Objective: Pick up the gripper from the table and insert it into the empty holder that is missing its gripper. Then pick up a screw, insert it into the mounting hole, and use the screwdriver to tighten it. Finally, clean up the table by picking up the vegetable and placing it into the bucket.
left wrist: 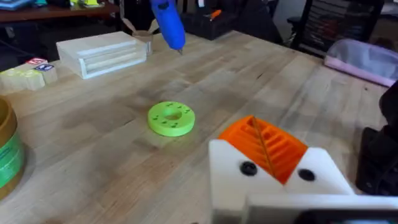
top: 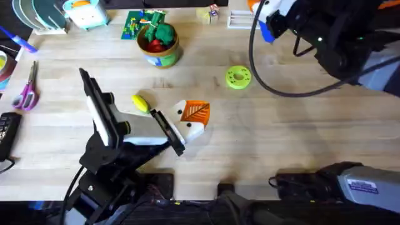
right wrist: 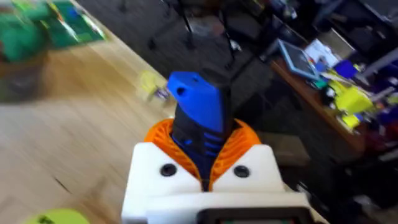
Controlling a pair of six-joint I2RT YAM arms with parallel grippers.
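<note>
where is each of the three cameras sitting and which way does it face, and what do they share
Overhead: above the arm bases, looking down and forward over the wooden table; both arms show.
Left wrist: low on the left arm, facing across the table at the flat lime-green disc; left tool in front.
Right wrist: on the raised right arm; right tool grips the blue pen-shaped screwdriver.
Shared: the disc, the screwdriver.

What I'm not seeing clearly

My right gripper (right wrist: 205, 163) is clamping the screwdriver (right wrist: 198, 118), whose tip is hiding behind the pads; overhead, that arm is looming dark and blurred at the upper right. My left gripper (left wrist: 273, 163) is running off the wrist view's edge. The bucket (left wrist: 9, 152) is being cut by the frame edge, and its contents are blurring in my right wrist view.
</note>
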